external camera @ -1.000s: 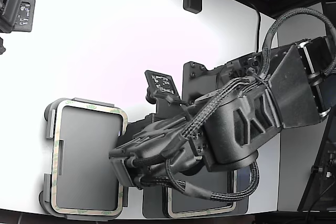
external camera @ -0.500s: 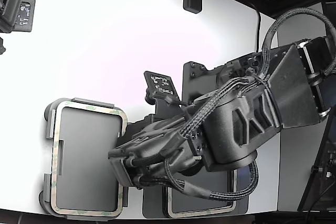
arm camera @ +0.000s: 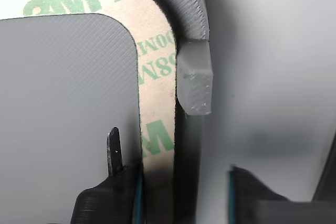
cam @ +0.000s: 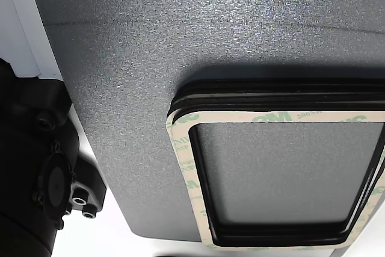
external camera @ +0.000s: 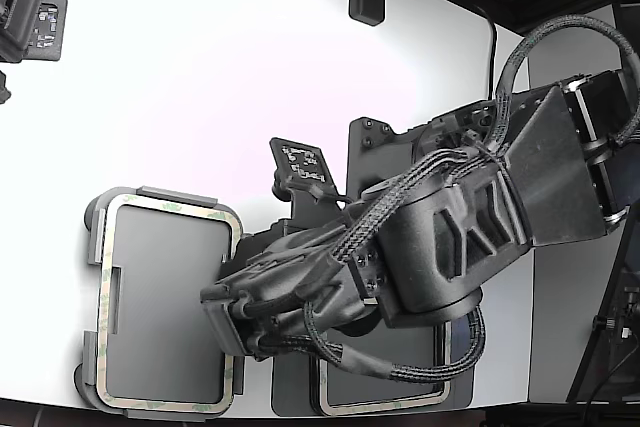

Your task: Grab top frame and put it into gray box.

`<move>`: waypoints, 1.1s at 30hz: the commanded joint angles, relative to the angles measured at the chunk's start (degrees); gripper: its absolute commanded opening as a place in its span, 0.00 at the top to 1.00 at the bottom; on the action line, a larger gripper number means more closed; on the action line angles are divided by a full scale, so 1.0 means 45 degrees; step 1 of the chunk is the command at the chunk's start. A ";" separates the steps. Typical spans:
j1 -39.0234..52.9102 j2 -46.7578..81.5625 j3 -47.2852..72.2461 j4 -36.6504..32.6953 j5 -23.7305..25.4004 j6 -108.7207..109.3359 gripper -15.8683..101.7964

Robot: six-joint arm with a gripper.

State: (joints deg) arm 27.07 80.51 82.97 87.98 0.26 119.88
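Observation:
The top frame, tan with green print, lies flat inside the gray box at the lower left of the exterior view. In the wrist view its strip runs along the box wall beside a raised tab. My gripper is open. One finger is inside the frame's opening, the other is outside the box wall, so the jaws straddle the frame's edge and the wall. In the exterior view the gripper sits over the box's right edge, mostly hidden by the arm.
A dark-edged pile of like frames rests on a darker gray mat; it also shows under the arm in the exterior view. A tag plate stands behind the arm. Black mounts line the table's far edge.
The arm has shifted slightly toward the exterior view's left and lower edge. The frame stays lying in the gray box.

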 commanded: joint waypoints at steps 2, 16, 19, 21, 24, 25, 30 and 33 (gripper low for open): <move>-0.0137 0.0469 -0.0742 0.0098 0.0410 -0.0176 0.02; -0.0254 0.1504 -0.3184 0.0332 0.3828 -0.6426 0.02; -0.0488 0.2793 -0.1992 -0.0742 0.5137 -1.0078 0.02; -0.0762 0.3730 -0.1074 -0.1484 0.5625 -1.2324 0.02; -0.1426 0.5098 0.0215 -0.2422 0.5605 -1.5273 0.02; -0.1719 0.5566 0.0703 -0.2754 0.5566 -1.6094 0.02; -0.3379 0.8770 0.4219 -0.5469 0.4590 -2.1426 0.02; -0.4414 1.0469 0.6094 -0.6484 0.3340 -2.3398 0.02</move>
State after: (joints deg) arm 11.07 117.95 101.95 63.72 18.90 32.52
